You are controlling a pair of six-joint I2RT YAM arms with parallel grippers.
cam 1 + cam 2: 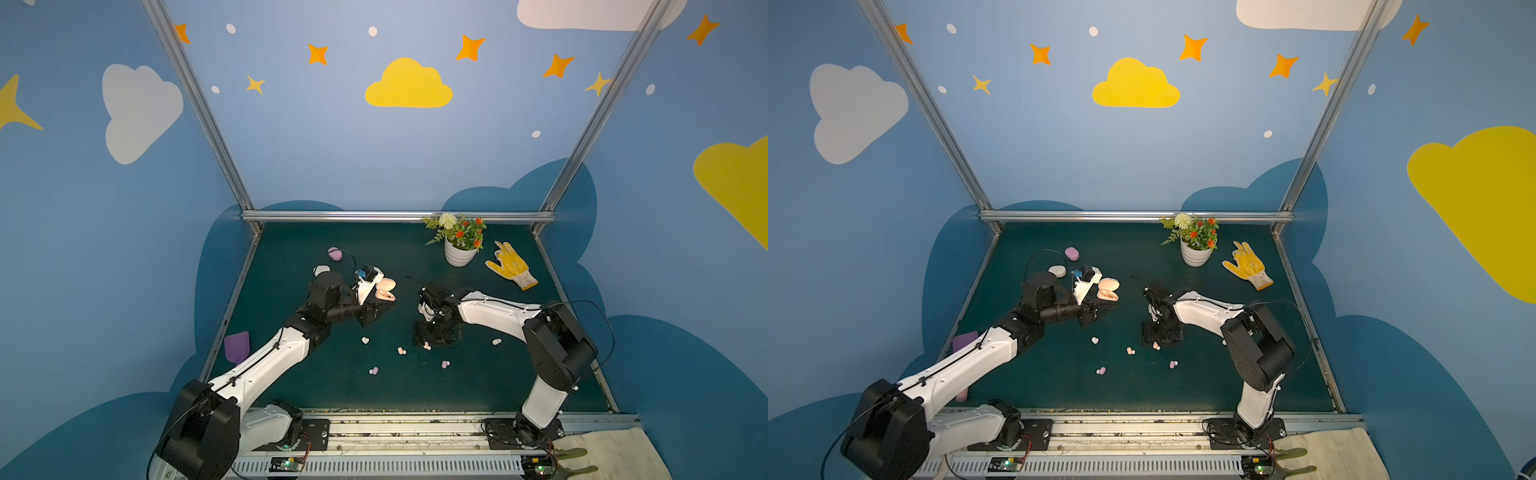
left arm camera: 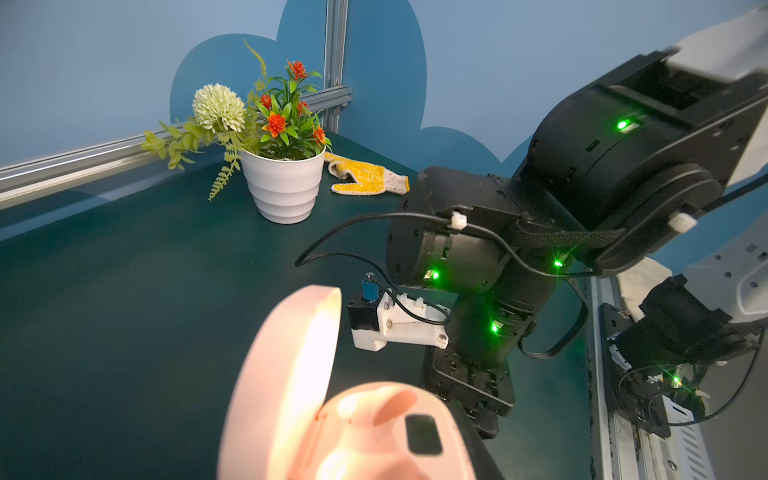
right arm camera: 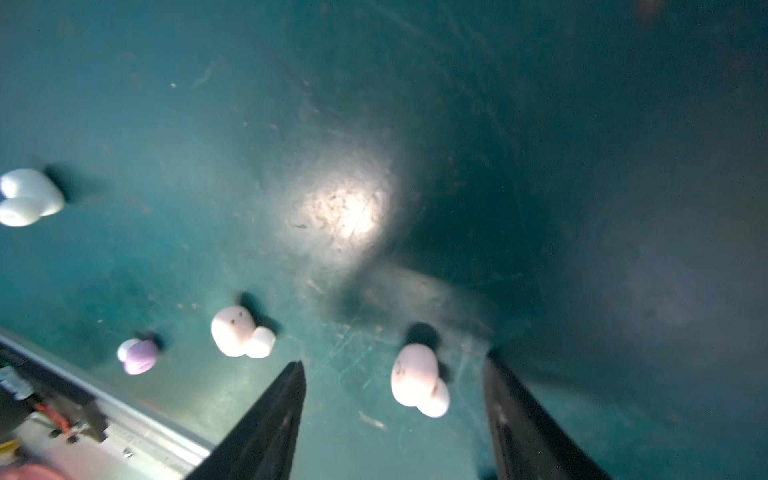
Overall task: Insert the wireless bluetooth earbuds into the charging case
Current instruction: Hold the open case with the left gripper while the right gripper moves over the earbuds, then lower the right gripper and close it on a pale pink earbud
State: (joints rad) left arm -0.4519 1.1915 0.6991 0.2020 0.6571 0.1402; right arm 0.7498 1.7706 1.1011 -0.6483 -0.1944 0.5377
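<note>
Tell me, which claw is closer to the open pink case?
Left. The left gripper is right at the open pink case, apparently gripping its base. The right gripper is apart from it, lowered over a pink earbud lying nearer the arms' bases.

Dim top views with bowed edges; glare patch on mat [image 3: 345, 208], blurred, overexposed pink case [image 2: 291, 374] close-up.
</note>
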